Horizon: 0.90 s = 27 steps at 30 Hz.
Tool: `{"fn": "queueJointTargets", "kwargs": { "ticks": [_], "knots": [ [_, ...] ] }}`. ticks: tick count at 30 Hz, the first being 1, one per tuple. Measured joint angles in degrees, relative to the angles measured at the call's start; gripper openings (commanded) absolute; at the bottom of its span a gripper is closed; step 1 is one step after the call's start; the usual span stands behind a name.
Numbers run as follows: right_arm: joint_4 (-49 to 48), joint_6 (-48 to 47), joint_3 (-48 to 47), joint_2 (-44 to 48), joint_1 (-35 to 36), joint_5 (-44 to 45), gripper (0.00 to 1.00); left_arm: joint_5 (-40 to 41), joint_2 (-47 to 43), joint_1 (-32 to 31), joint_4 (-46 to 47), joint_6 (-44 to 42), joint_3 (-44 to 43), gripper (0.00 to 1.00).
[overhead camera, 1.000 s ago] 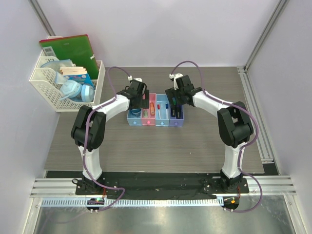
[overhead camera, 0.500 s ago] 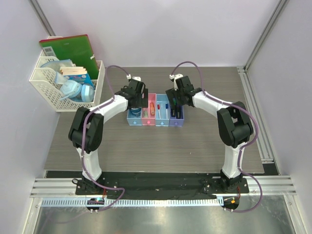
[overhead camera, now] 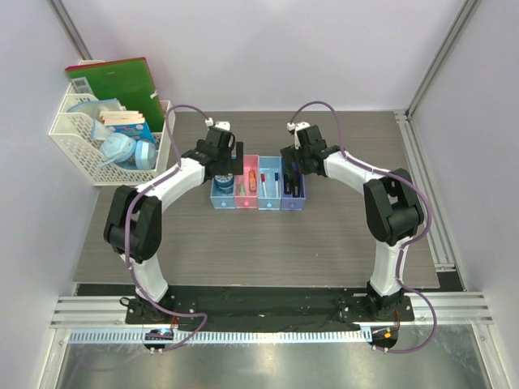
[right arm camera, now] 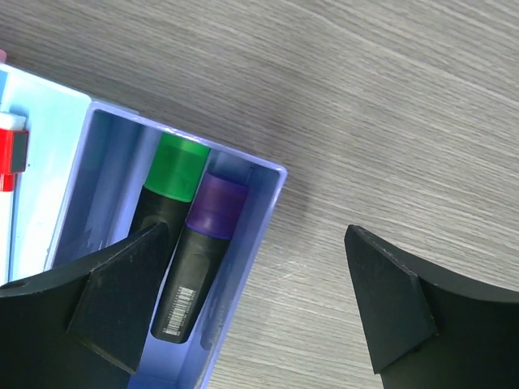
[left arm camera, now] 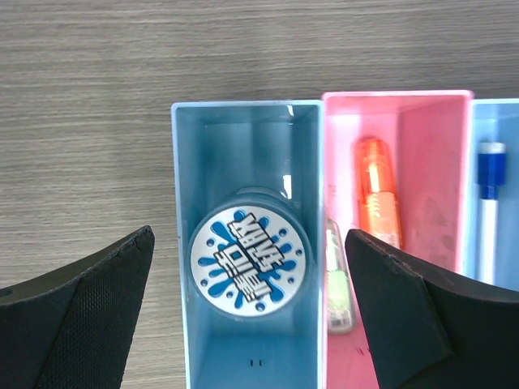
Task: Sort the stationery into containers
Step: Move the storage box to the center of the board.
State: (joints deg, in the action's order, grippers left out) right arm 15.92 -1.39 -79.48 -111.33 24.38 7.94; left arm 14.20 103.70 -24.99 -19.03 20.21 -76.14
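Observation:
The four joined bins stand mid-table: blue, pink, light blue, purple. In the left wrist view the blue tape roll lies in the blue bin. The orange highlighter and pale green pen lie in the pink bin. A blue-capped marker lies in the light blue bin. My left gripper is open and empty above the tape roll. The green-black and purple-black highlighters lie in the purple bin. My right gripper is open and empty over its right wall. A red-capped marker shows at the left.
A white lattice basket with masks, papers and a green folder stands at the back left. Aluminium rails run along the table's right edge. My left gripper and right gripper hover at the bins' far side.
My left arm's elbow has swung left and its gripper has shifted slightly left and back over the blue bin. My right gripper has barely moved. Both stay open.

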Motion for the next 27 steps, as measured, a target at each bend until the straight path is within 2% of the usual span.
{"fn": "queueJointTargets", "kwargs": {
  "ticks": [11,27],
  "knots": [
    [0.0,-0.26,0.39,0.61,-1.07,1.66,0.95,-5.79,-3.96,0.0,-0.13,-0.72,1.18,1.0],
    [0.92,-0.85,3.21,5.25,-4.9,1.68,0.95,-6.36,-10.51,2.32,-1.97,-2.54,1.27,1.0]
  ]
}}
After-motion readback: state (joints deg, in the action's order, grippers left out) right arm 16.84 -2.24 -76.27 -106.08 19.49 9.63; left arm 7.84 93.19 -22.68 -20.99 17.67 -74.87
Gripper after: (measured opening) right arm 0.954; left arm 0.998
